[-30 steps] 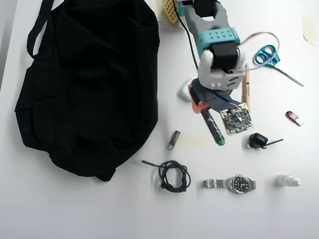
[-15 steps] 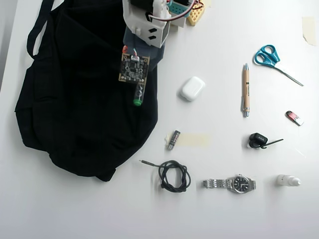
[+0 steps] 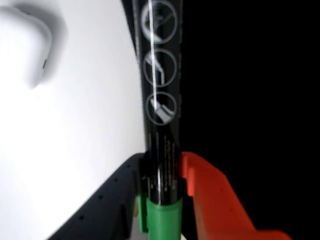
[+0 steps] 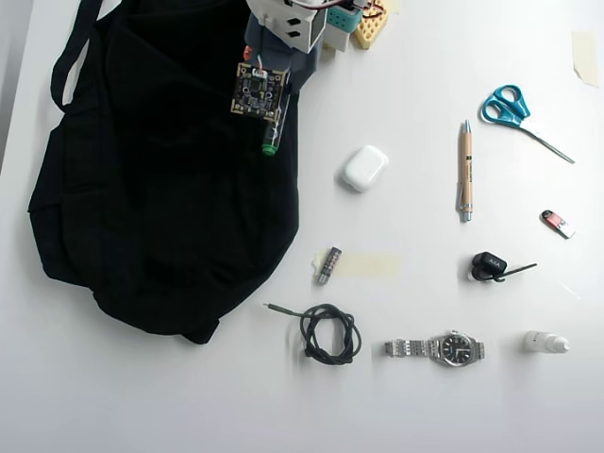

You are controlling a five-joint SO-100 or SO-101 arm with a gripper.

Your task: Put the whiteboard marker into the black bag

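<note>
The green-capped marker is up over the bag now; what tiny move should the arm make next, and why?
Probably shift a little further over the black bag before opening: the gripper clamps the whiteboard marker right above the bag's edge, white table alongside.

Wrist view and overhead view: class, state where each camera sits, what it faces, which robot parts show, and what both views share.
Wrist view: rides at the gripper, looking along the marker held in the dark and orange jaws, with the black bag on the right, white table on the left.
Overhead view: fixed above, facing down on the table; the arm enters from the top edge.
Shared: marker, bag, white earbud case.
</note>
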